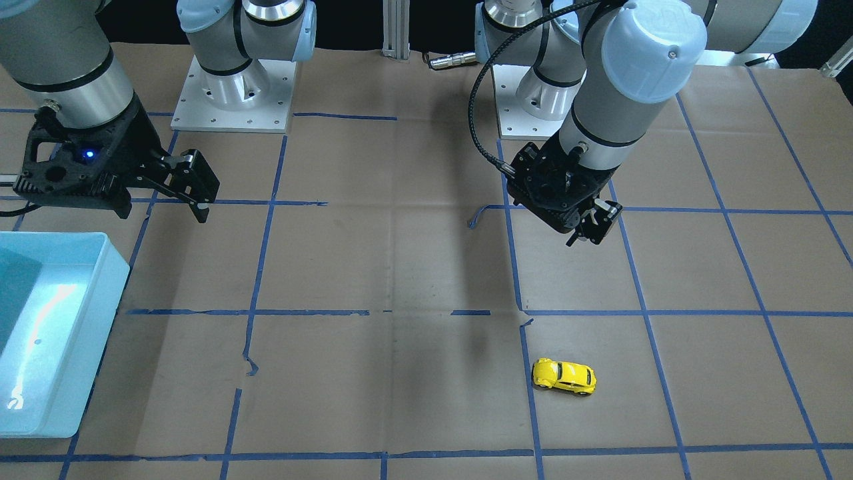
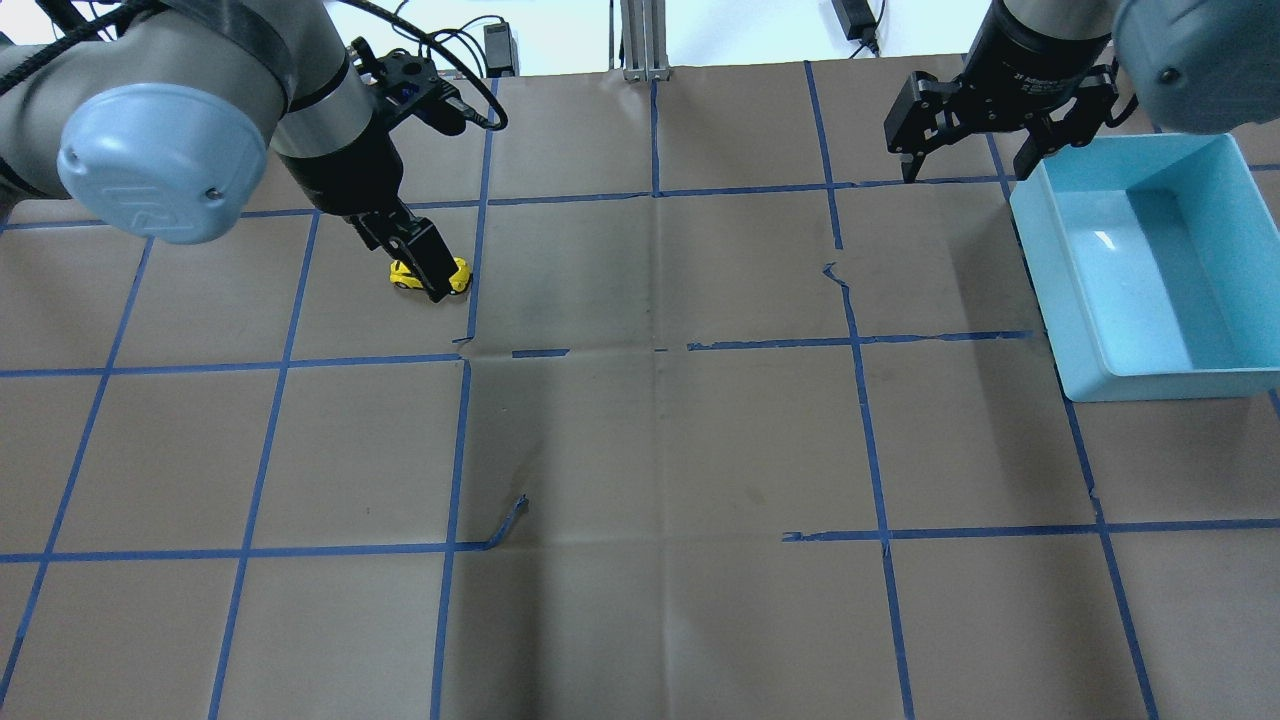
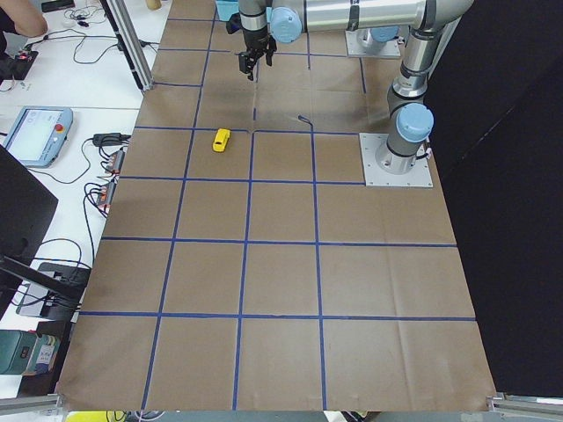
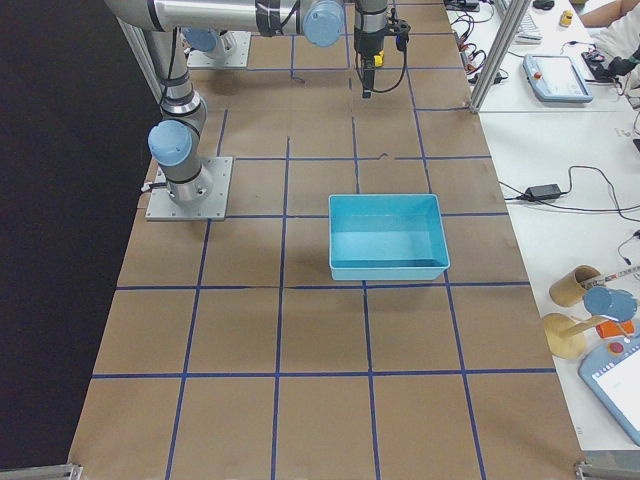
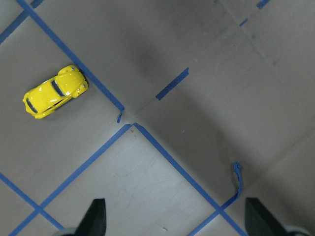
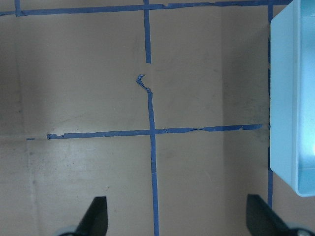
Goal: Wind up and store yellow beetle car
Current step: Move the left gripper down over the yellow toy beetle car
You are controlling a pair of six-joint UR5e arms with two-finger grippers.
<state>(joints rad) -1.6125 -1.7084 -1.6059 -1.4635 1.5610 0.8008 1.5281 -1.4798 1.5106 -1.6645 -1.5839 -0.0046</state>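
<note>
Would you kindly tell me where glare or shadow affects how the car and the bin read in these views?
Front-facing view: a white glare streak on the floor of the blue bin, a broad soft shadow on the table, and the yellow beetle car sharp. Overhead view: the left gripper partly hides the car. Left wrist view: car crisp, diffuse shadow nearby.

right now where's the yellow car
In the front-facing view the yellow beetle car sits on the robot's left, beside a blue tape line, nearer the camera than the left tool.
</note>
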